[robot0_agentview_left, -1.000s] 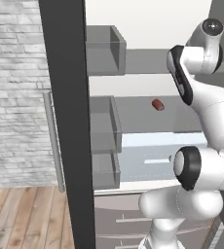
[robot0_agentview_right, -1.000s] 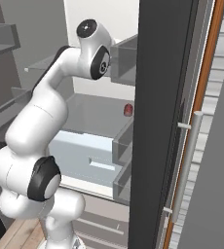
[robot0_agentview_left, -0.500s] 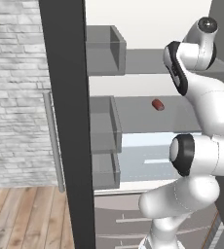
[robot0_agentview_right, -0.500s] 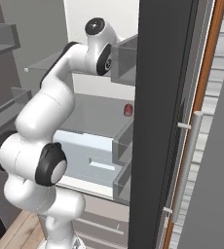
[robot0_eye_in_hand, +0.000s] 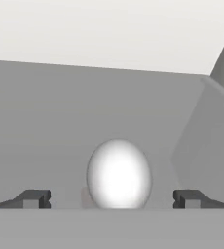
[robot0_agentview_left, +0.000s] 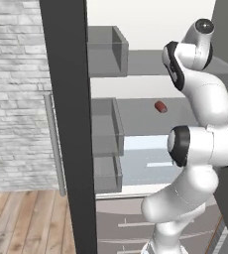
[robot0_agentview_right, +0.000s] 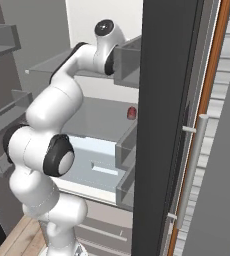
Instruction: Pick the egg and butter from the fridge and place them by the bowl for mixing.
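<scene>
- Fridge (robot0_agentview_left: 66, 124) stands with both doors swung wide; the base is parked square to the white interior, presumably so the arm can reach straight in over the pale bottom drawers.
- Arm is stretched up and forward to the upper shelf (robot0_agentview_left: 150, 62), wrist turned inward. That suits a level approach along the shelf rather than a drop from above.
- Hand view: egg (robot0_eye_in_hand: 119, 174) sits upright on the grey shelf floor, mid-view, with the side wall rising well off to its right; back wall is behind it.
- Gripper (robot0_eye_in_hand: 112, 198): fingers spread wide, one tip on each side of the egg, neither touching it. Egg is centred between them, so the spread looks chosen to clear its widest part before closing.
- How far the tips have passed the egg's middle cannot be told from this view; probably short of it.
- A small dark red item (robot0_agentview_left: 160, 106) lies on the middle shelf below, well apart from the hand. Not the egg, not yellow, so likely not the butter.
- Judgement: step in hand is the egg grasp, nothing carried yet. Closing force should be light; a smooth round shell can squirt out of flat pads.
</scene>
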Motion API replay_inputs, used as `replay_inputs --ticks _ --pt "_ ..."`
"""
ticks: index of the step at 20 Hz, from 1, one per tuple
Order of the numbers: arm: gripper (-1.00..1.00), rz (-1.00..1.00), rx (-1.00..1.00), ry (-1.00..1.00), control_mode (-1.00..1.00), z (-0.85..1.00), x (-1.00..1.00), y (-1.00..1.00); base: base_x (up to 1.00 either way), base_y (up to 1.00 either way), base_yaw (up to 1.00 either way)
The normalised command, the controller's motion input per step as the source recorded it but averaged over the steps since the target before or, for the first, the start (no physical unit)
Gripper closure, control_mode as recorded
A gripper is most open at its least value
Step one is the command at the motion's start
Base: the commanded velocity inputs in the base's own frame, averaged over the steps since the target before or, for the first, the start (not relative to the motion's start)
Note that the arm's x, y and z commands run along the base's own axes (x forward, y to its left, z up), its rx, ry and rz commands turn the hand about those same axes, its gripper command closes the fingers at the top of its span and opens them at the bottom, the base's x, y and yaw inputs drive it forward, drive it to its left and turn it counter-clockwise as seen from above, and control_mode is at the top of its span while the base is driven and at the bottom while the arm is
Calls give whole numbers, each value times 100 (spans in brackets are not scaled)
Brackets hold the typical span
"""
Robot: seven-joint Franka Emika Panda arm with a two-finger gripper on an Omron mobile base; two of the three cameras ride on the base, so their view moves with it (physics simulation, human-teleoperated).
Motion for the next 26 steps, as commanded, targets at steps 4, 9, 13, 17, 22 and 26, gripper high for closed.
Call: replay_inputs --ticks 4,9,13,17,22,26 --pt "-100 0 1 7 -100 -9 32 -7 0 0 0" --pt "-100 0 0 4 -100 -8 21 -11 0 0 0" --pt "-100 0 0 1 -100 -11 3 -9 0 0 0" --pt "100 0 0 0 -100 -30 1 0 0 0 0" --pt "100 0 0 0 -100 -37 3 2 0 0 0" --pt "100 4 0 -1 -100 -16 -24 16 0 0 0"
